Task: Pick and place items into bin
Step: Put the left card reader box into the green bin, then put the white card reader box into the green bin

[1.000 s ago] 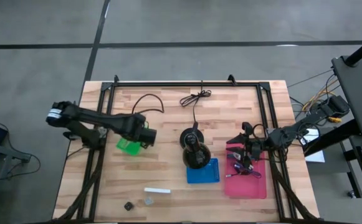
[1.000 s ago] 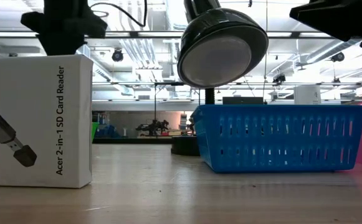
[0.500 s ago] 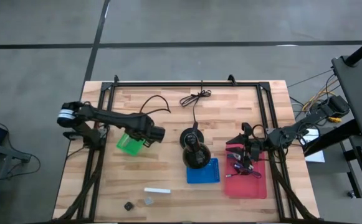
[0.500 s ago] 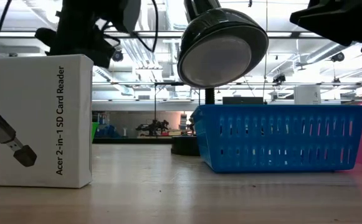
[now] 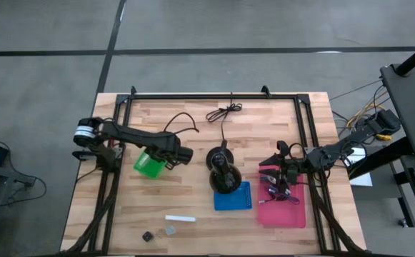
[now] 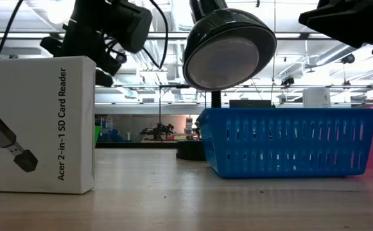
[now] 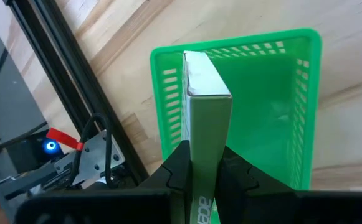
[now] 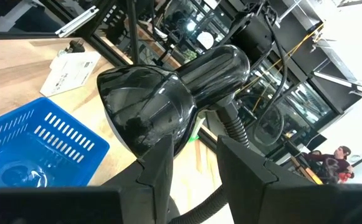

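Both arms are dark and slender, built of jointed black segments; the left arm [image 5: 132, 135] wears a white band near its base and trails a looping black cable; the right arm [image 5: 321, 155] carries thin coloured wires.

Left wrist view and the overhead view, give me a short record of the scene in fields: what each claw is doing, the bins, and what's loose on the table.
left claw: shut on a thin white box, held above the green bin
right claw: no item seen between its fingers, hovering at the pink bin
blue bin: at table centre, beside the black lamp
loose items: white stick, black cube, grey cube near the front edge
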Robot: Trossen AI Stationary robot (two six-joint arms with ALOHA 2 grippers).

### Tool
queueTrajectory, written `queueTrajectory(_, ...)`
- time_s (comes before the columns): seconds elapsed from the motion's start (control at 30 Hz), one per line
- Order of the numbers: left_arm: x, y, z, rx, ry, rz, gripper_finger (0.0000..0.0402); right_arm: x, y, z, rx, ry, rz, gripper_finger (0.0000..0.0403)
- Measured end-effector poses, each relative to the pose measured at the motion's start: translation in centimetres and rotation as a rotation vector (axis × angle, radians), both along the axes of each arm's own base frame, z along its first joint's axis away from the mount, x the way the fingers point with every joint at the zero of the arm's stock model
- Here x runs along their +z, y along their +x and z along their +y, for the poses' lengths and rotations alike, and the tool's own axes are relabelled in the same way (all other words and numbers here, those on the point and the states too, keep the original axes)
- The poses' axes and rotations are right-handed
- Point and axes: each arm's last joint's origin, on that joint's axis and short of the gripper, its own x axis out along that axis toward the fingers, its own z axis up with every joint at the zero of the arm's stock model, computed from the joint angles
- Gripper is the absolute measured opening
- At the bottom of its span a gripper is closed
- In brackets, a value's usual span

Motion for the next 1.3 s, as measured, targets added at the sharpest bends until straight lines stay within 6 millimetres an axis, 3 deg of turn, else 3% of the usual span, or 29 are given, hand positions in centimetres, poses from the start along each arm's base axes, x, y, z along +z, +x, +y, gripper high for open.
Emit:
queueTrajectory(0.23,-1.7,0.8,0.0,-0.044,-0.014,0.084,0.0023,0.0,0.0,0.0,0.000,0.000,0.000,0.0111)
queueTrajectory(0.6,-1.8,1.0,0.0,-0.113,-0.044,0.110,0.0093,0.0,0.0,0.0,0.000,0.000,0.000,0.0111)
queueTrajectory(0.93,0.4,0.6,0.1,-0.145,-0.058,0.035,0.0108,0.0,0.0,0.0,0.000,0.000,-0.001,0.0111)
queueTrajectory(1.2,4.8,-0.1,0.0,-0.140,-0.075,-0.093,0.0109,0.0,0.0,0.0,0.000,0.000,0.000,0.0111)
queueTrajectory(1.3,6.4,-0.1,-0.1,-0.255,-0.102,-0.164,0.0109,0.0,0.0,0.0,0.000,0.000,0.000,0.0111)
